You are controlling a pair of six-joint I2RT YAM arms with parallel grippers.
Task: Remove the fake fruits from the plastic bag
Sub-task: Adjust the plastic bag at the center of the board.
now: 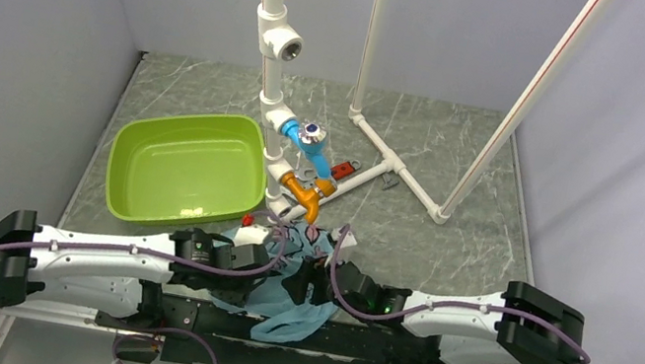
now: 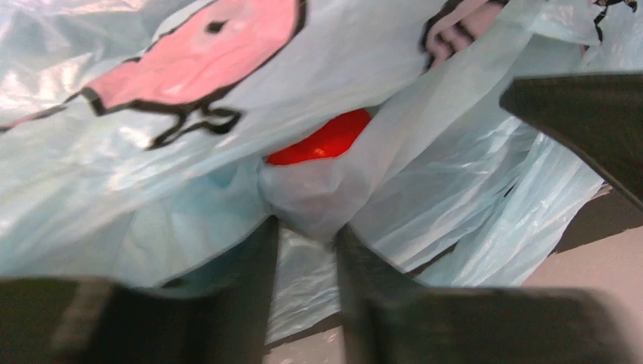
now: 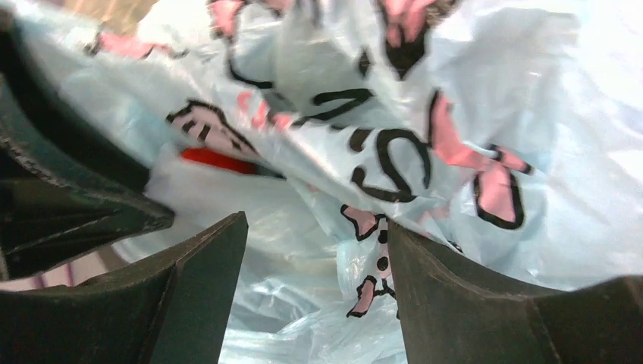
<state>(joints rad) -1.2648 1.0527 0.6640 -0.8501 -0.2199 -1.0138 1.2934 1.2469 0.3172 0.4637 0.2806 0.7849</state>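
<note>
The plastic bag [image 1: 289, 304] lies crumpled between my two arms at the table's near edge. It is light blue with pink-and-black prints. My left gripper [image 1: 277, 259] has its fingers pressed on a bulging fold of the bag [image 2: 307, 205], and it is closing on the film. My right gripper [image 3: 316, 224] stands open, with loose bag film [image 3: 303, 250] lying between its fingers. One of its fingers [image 2: 584, 106] shows in the left wrist view. A red rounded patch [image 2: 322, 140] shows through a gap in the bag; I cannot tell what it is. The fake fruits are hidden.
A lime-green tub [image 1: 186, 168] stands behind the left arm. A white pipe frame [image 1: 275, 33] with a blue fitting [image 1: 307, 134] and an orange fitting [image 1: 304, 194] rises just behind the bag. Its feet spread over the marbled table [image 1: 465, 147].
</note>
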